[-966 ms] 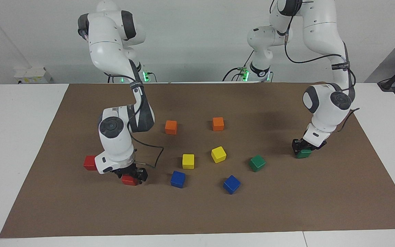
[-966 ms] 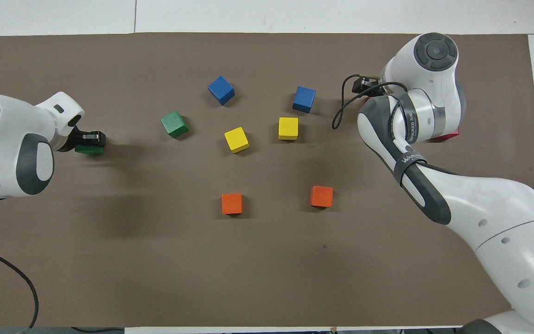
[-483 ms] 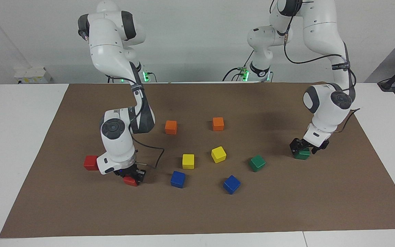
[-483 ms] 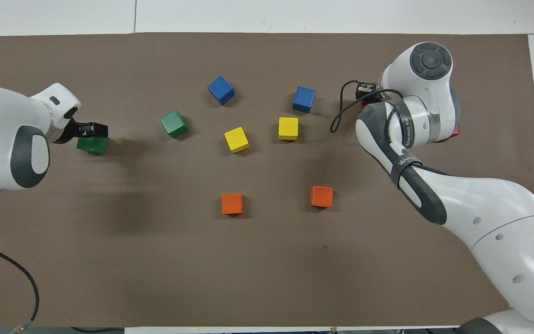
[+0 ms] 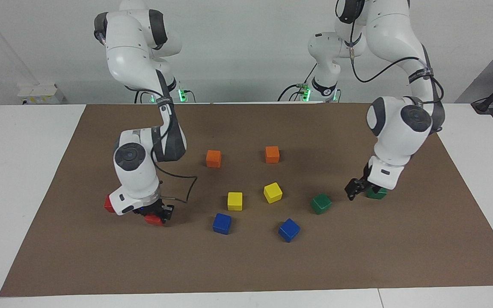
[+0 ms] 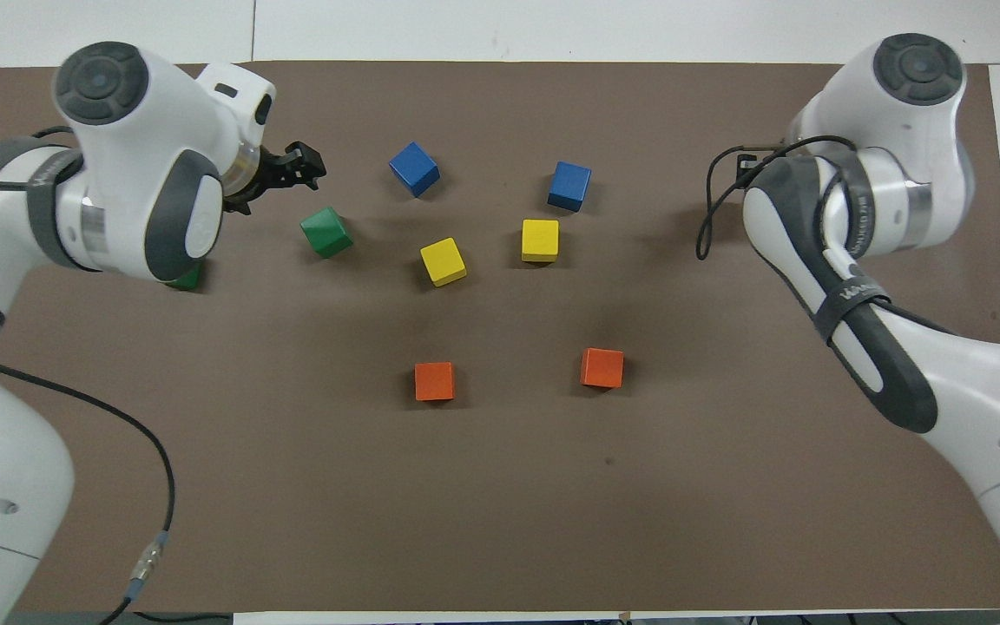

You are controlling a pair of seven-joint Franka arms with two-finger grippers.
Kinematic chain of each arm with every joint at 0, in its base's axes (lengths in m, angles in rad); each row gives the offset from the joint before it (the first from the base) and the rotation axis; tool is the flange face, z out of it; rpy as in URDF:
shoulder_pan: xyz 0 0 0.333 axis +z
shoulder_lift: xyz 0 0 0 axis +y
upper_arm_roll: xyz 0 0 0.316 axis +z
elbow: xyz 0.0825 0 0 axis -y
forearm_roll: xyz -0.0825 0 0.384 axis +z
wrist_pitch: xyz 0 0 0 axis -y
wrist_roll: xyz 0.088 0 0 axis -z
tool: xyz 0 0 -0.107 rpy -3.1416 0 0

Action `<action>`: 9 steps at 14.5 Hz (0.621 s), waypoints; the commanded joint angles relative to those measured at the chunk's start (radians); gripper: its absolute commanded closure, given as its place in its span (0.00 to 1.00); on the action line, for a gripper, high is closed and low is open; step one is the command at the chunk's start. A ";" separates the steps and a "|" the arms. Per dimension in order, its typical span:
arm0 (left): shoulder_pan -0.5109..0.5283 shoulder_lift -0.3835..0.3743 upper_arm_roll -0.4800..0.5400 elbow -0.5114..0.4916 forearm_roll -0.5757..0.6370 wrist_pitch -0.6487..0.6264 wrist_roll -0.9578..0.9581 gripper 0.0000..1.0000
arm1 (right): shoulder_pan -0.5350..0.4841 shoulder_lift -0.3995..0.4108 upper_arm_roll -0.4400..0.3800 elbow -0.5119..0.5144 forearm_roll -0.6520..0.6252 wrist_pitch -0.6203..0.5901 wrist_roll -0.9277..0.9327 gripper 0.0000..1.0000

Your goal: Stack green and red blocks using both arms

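Now right hand [image 5: 155,215] gripping red block [image 5: 154,220], left hand [image 5: 354,188] beside green block [image 5: 377,193]

Left hand [image 5: 354,190] open, right hand [image 5: 157,212] clamped.

a robotics lab: two white jointed arms [image 5: 144,128] are mounted at one edge of a white worktop [image 5: 24,171] covered by a brown mat [image 5: 250,265], with plain coloured cubes [image 5: 235,201] spread across it. bare white walls, black cabling and green status lights at the arm bases.
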 commanded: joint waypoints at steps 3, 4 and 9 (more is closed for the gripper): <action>-0.024 0.041 0.032 -0.072 0.052 0.112 -0.064 0.00 | -0.099 -0.156 0.018 -0.207 -0.004 0.022 -0.196 1.00; -0.024 0.028 0.032 -0.106 0.052 0.144 -0.068 0.00 | -0.103 -0.168 0.018 -0.235 -0.003 0.048 -0.204 1.00; -0.037 0.011 0.030 -0.166 0.052 0.198 -0.143 0.00 | -0.154 -0.191 0.018 -0.327 -0.002 0.166 -0.298 1.00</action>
